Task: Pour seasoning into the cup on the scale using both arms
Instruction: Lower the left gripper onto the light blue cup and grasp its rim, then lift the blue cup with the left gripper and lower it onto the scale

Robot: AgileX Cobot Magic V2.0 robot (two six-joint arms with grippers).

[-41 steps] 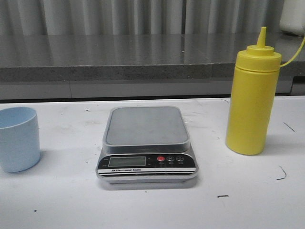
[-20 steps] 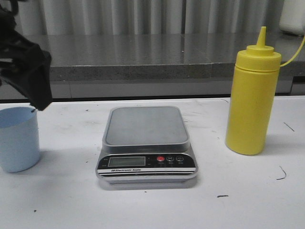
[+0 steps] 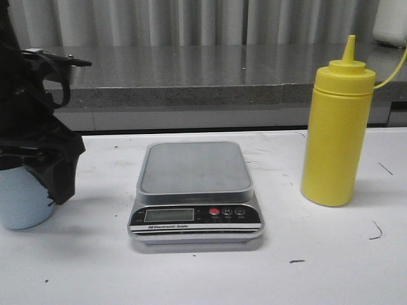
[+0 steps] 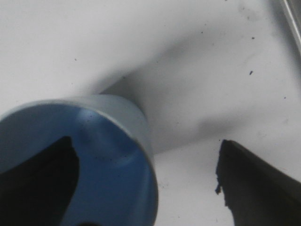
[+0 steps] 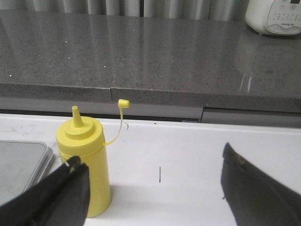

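The pale blue cup point(image 3: 20, 204) stands on the white table at the far left, its rim and upper right side hidden by my left gripper point(image 3: 49, 183). In the left wrist view the cup point(image 4: 101, 155) is seen from above. My left gripper point(image 4: 146, 186) is open and straddles the cup's wall, with one finger point(image 4: 40, 181) inside and the other outside. The silver-grey scale point(image 3: 194, 166) sits in the middle with a bare platform. The yellow seasoning bottle point(image 3: 336, 130) stands upright at the right. My right gripper point(image 5: 155, 193) is open and empty, with the bottle point(image 5: 89, 162) beside one finger point(image 5: 61, 197).
A grey stone counter point(image 3: 191, 73) runs along the back of the table. The bottle's tethered cap point(image 5: 123, 102) hangs off to one side. A white appliance point(image 5: 275, 16) stands on the counter at the far right. The scale's corner point(image 5: 21, 162) shows in the right wrist view.
My left arm came into view from the upper left and dropped down onto the cup, now covering its rim and upper right side. The bottle and scale have not moved.
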